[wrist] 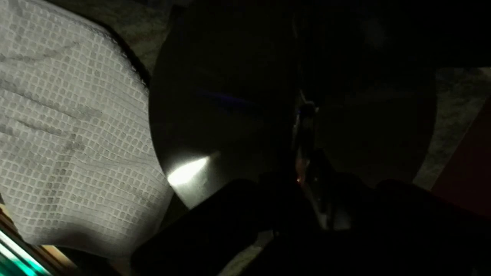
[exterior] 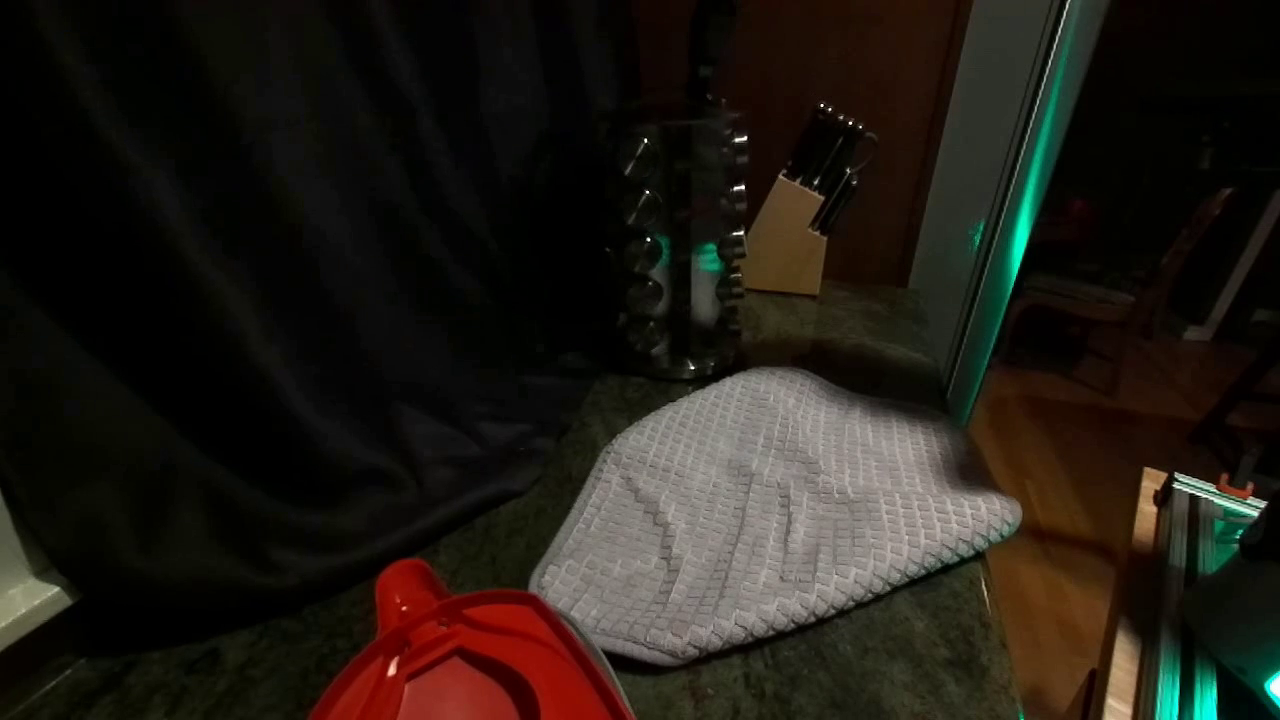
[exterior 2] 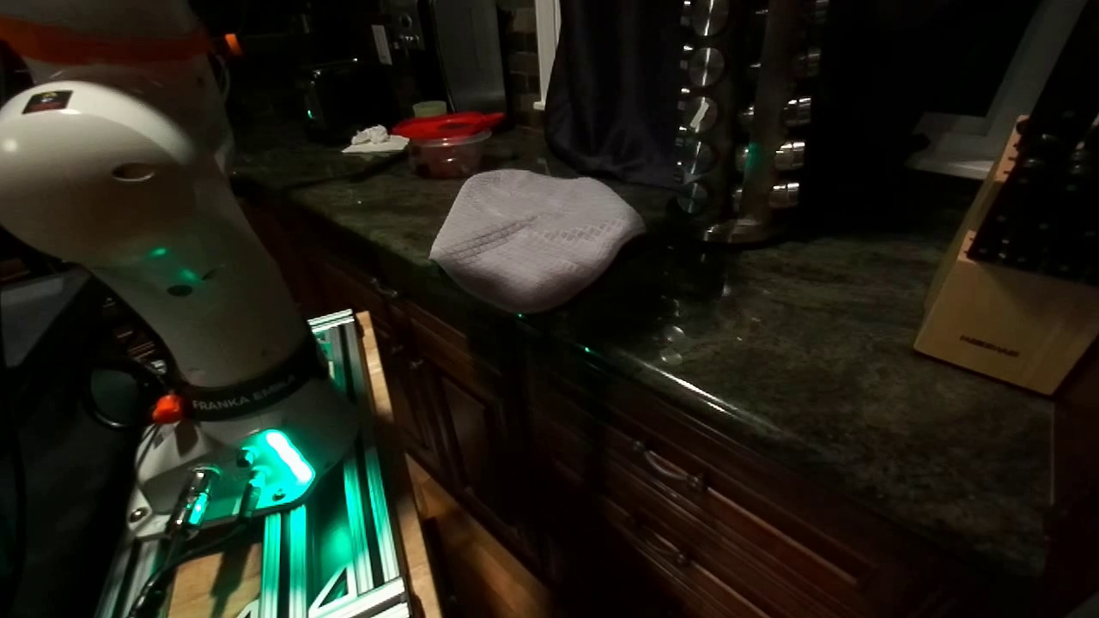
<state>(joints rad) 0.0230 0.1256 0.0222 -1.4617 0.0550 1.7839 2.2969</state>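
Observation:
In the wrist view my gripper is very dark. Its fingers appear closed together on the upright handle of a dark, shiny round thing, like a lid, with a bright reflection at its lower left. The round thing fills the middle of that view. Neither the gripper nor the round thing shows in the exterior views. A light grey textured cloth lies beyond it on the left. The cloth lies rumpled on the dark counter in both exterior views. A dark red surface shows at the right edge.
A red lid sits on a clear bowl beside the cloth. A spice rack and knife block stand on the counter. A black curtain hangs behind. White paper lies near the bowl.

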